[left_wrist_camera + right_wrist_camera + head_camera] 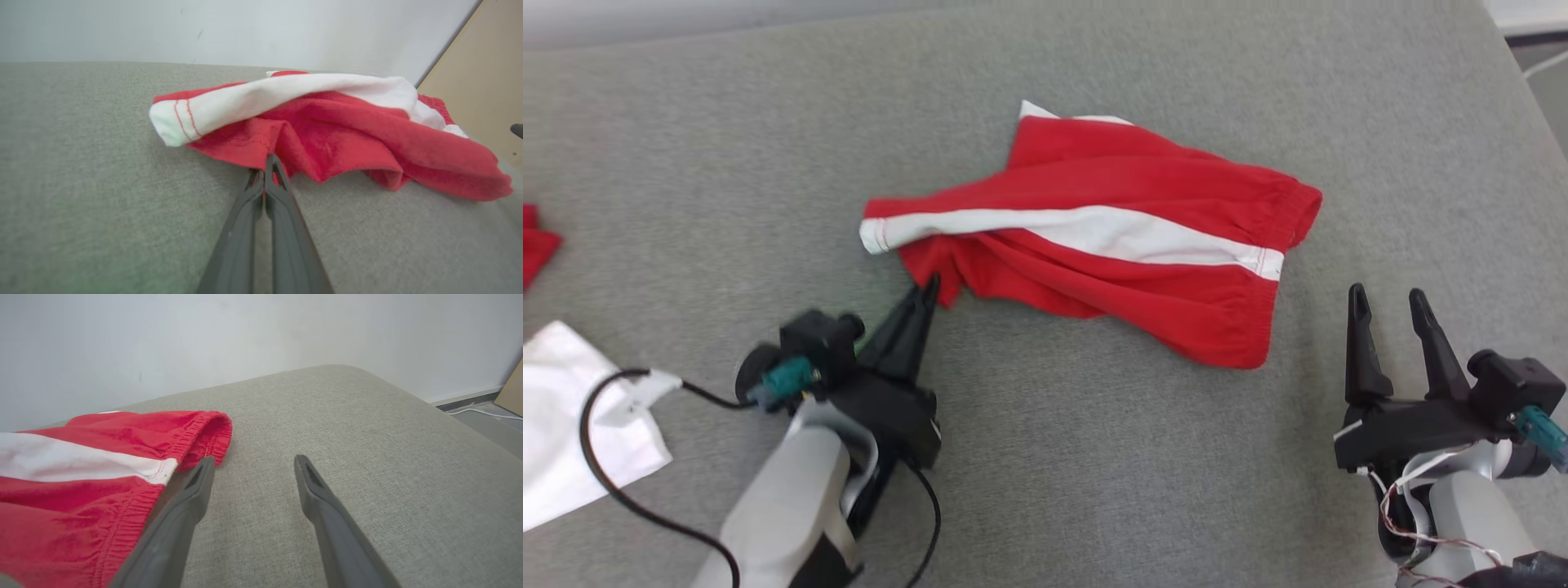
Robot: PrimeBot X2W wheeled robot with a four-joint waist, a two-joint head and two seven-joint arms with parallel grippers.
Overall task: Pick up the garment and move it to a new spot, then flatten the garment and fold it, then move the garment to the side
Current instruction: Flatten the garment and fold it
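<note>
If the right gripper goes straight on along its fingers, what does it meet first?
Bare grey cushion: ahead of the right gripper the way looks free. One finger might brush the waistband of the red shorts beside it; depth is unclear.

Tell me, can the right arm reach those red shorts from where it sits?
Probably yes: the right gripper stands open near the waistband end of the shorts, with bare grey cushion between them and nothing blocking.

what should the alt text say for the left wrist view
The left gripper, its jaws shut, pinches the near red edge of a crumpled red and white garment lying on a grey fabric surface. A white band runs across the garment's top, with a pale wall behind.
</note>
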